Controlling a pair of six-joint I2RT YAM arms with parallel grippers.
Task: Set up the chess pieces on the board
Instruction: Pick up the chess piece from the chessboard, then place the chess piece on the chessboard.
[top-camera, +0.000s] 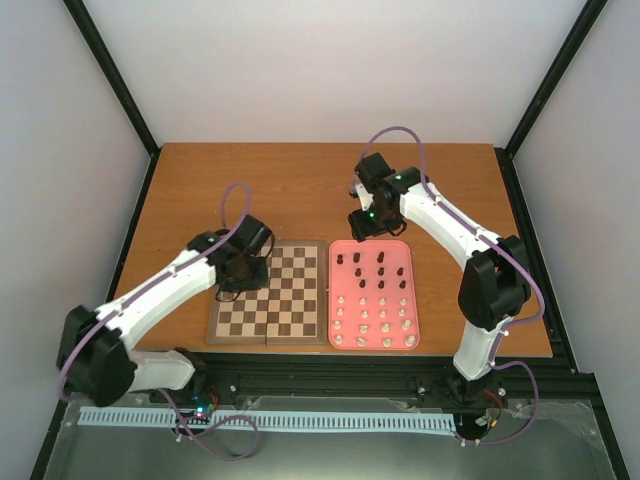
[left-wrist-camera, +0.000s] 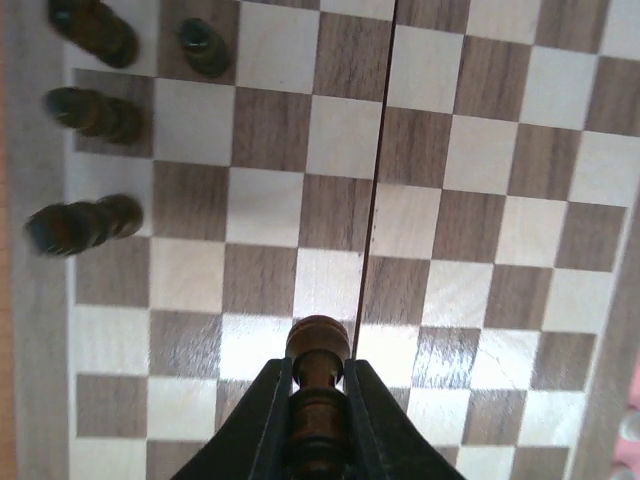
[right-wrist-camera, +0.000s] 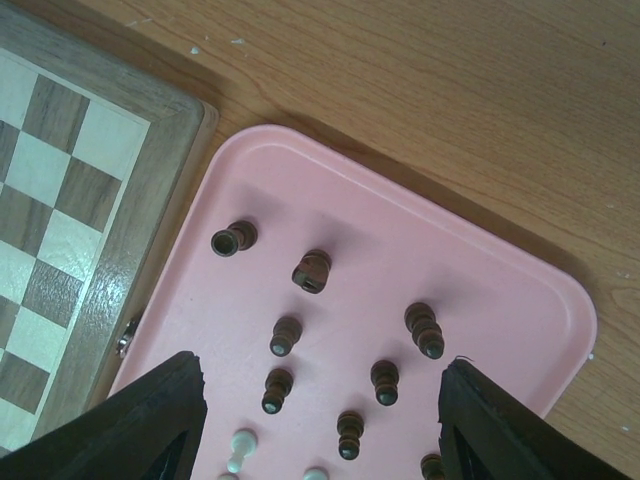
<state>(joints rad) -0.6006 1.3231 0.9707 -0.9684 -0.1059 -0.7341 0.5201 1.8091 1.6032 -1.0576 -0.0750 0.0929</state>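
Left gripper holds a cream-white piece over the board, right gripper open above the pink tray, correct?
Not quite. The left wrist view shows the piece in the left gripper is dark brown, not cream-white. The rest holds: it is over the board, and the right gripper is open above the pink tray.

left arm, right arm: white links, black joints | cables: purple loops | LEDs: green | hand fingers: black

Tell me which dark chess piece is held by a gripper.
The dark piece clamped in the left gripper, above the board near its seam. The other dark pieces stand free on the board or the pink tray.
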